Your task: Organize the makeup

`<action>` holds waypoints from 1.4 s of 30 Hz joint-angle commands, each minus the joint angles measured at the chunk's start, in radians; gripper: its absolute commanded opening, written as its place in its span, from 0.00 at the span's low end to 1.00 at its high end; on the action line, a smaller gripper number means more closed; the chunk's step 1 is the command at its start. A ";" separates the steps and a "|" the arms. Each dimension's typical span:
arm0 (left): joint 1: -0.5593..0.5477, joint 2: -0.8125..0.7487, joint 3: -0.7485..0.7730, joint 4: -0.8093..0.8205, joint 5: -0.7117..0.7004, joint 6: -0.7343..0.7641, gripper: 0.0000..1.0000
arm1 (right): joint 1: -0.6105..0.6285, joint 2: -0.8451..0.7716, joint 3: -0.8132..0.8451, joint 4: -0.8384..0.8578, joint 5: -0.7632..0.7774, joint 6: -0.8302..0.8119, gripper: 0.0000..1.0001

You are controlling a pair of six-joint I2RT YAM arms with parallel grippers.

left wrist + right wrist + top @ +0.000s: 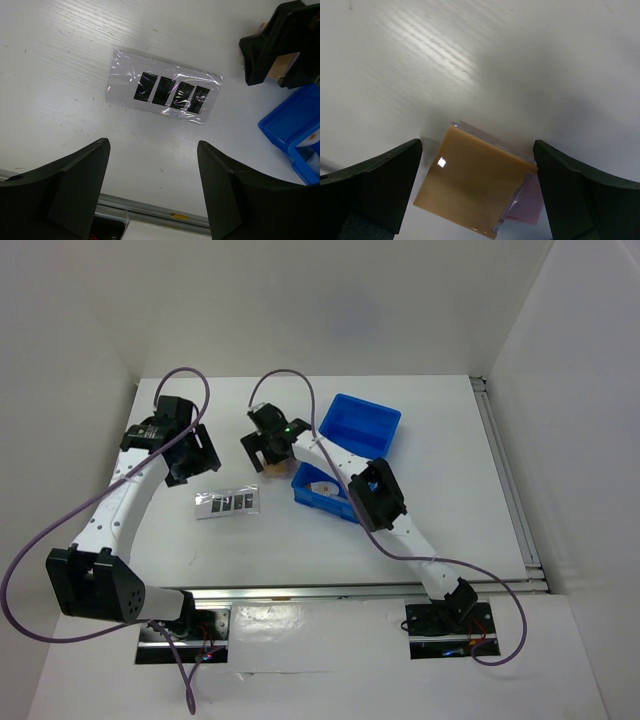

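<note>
The silver-grey palette strip [227,503] [165,93], with four dark pans under clear wrap, lies flat on the white table. My left gripper [196,462] [152,144] hangs open above the table just near of the strip, nothing between its fingers. The tan square pad [272,466] [475,187] lies flat, with a clear edge and a pink layer showing under it. My right gripper [268,453] [477,145] is open over the pad, one finger on each side, apart from it. A white oval compact [322,487] sits in the blue bin.
The blue compartmented bin [360,420] [295,125] stands right of the pad, under the right arm. A metal rail [350,590] runs along the table's near edge. White walls close in the left, back and right sides.
</note>
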 commanded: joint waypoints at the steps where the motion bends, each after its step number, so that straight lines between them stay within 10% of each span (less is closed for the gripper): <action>1: 0.005 -0.031 0.000 0.017 -0.013 0.017 0.84 | 0.044 0.014 0.035 0.044 0.027 -0.049 1.00; 42: 0.005 -0.079 -0.037 0.026 -0.004 0.017 0.84 | 0.165 -0.105 -0.067 -0.045 0.398 0.034 1.00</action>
